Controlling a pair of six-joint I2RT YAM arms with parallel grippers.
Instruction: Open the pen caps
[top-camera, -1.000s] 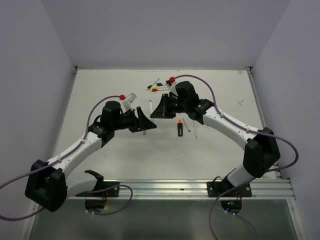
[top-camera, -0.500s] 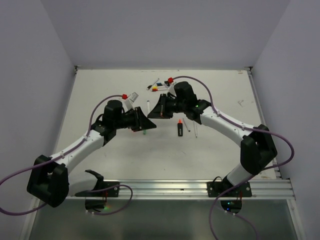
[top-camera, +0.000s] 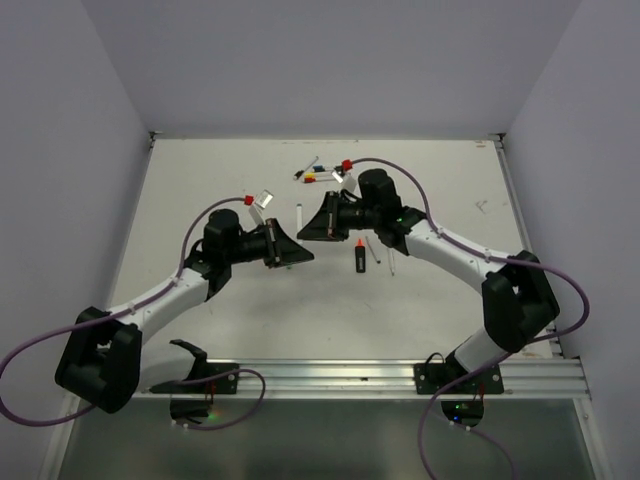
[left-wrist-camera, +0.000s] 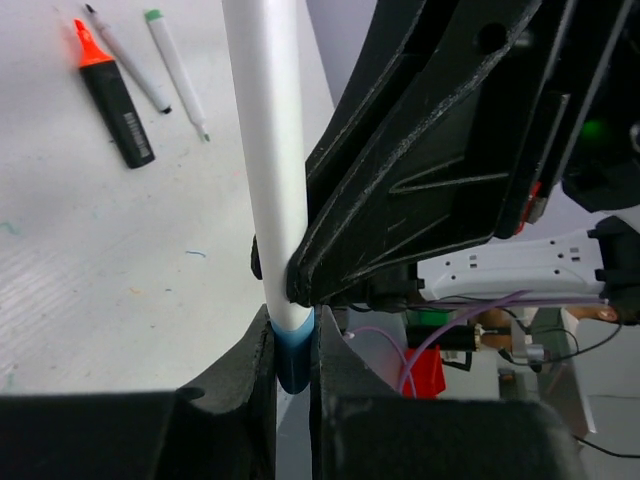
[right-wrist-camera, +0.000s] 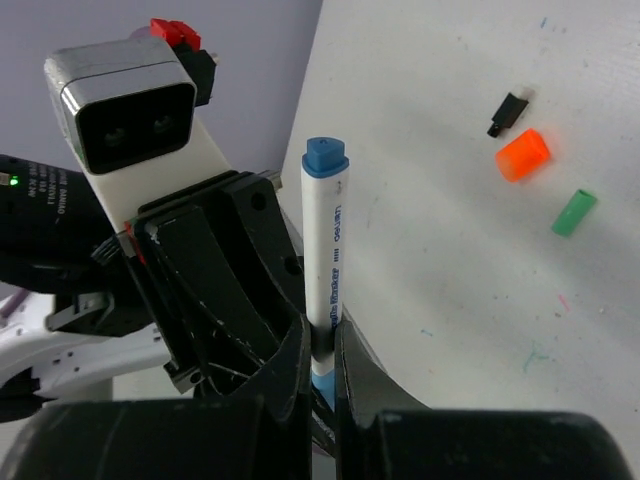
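Left claw (left-wrist-camera: 293, 345), left wrist view: both fingers are pressed together on the blue cap (left-wrist-camera: 293, 368) at the near end of 1 white pen (left-wrist-camera: 272, 150), held clear of the worktop (left-wrist-camera: 60, 230). The right claw (left-wrist-camera: 290, 285) grips the barrel directly above the cap, almost touching the left fingers. On the worktop beyond lie 1 black highlighter (left-wrist-camera: 118, 105) with its orange tip bare and 2 thin pens (left-wrist-camera: 178, 75) just beside it.

Right wrist view: the right claw is clamped shut on the same barrel. The pen's far end, also blue, points up towards the camera. 3 loose caps lie near one another on the worktop: orange cap (right-wrist-camera: 522, 155), green cap (right-wrist-camera: 574, 212), black cap (right-wrist-camera: 508, 113).

Top view: the 2 claws meet tip to tip above mid-worktop. The held pen cannot be made out with certainty here. The highlighter lies to their right.
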